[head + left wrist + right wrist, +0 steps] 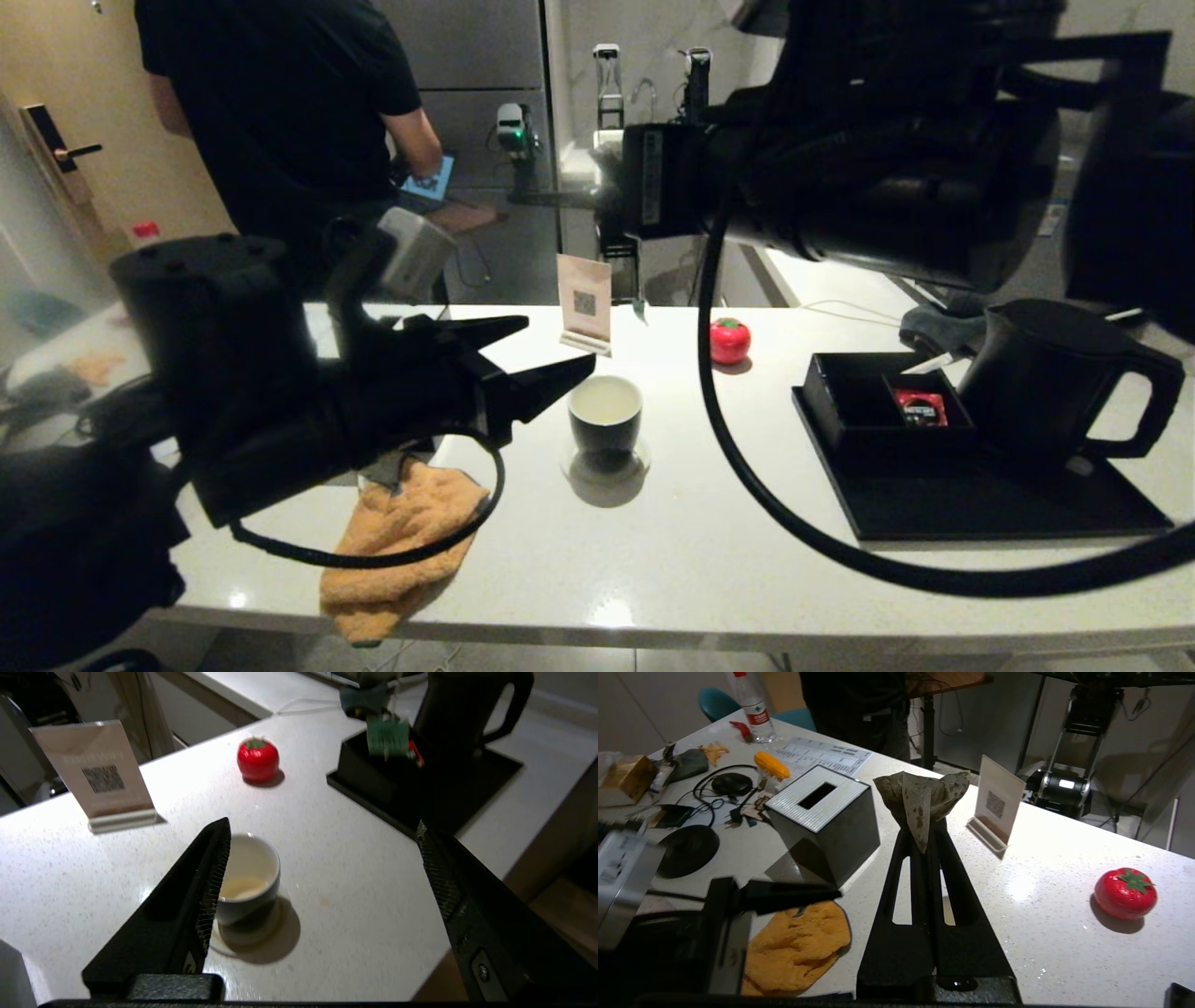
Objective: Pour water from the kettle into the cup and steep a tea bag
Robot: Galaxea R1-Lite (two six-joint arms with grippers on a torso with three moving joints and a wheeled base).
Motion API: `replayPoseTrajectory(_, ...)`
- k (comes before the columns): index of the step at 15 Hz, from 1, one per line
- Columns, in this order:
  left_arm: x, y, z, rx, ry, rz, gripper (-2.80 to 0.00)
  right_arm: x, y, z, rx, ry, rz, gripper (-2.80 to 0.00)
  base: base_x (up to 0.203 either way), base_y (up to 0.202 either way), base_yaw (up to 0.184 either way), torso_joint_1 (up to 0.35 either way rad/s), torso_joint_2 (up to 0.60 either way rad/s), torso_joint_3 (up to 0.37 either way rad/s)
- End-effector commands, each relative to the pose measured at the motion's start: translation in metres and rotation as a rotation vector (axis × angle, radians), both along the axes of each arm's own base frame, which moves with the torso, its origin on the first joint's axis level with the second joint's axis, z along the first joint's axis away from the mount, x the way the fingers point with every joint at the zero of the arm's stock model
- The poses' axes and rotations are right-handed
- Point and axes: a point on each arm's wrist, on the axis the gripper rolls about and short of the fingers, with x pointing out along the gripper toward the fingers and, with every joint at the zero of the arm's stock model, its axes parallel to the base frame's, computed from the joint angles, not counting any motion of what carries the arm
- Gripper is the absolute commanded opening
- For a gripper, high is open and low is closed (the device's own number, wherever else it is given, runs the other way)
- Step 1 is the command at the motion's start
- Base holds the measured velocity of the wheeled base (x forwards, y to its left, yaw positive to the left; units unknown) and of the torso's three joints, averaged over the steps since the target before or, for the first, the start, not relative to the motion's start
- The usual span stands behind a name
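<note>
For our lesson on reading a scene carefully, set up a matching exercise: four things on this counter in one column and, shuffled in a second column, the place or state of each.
Things:
1. cup
2. kettle
3. tea bag
4. orange cloth

Places or states:
A. pinched in the shut right hand
B. draped over the counter's near edge
C. standing on the black tray
D. upright on the counter, liquid inside, beside the open left hand

Pairs: 1-D, 2-C, 3-A, 4-B
</note>
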Motion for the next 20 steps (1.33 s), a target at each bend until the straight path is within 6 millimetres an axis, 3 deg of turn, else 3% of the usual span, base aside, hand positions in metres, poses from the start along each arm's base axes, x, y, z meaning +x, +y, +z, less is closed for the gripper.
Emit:
replayPoseTrajectory(1, 0.008, -0.005, -0.005, -0.005, -0.002, 0.001, 0.00, -0.003, 0.008, -0.003, -0.002, 0.004, 0.019, -2.80, 0.000, 0.000, 0.000, 0.000, 0.00, 0.000)
replayPoseTrajectory(9, 0.020, -0.012, -0.004, -0.041, 0.005, 0.008, 0.00, -0.021, 0.025, -0.003, 0.005, -0.003, 0.088, -2.80, 0.000, 0.000, 0.000, 0.000, 0.00, 0.000)
replayPoseTrajectory(20, 0.029, -0.017, -0.009, -0.076, -0.010, 0.011, 0.00, -0.036, 0.034, -0.004, 0.005, -0.003, 0.139, -2.80, 0.000, 0.000, 0.000, 0.000, 0.00, 0.000)
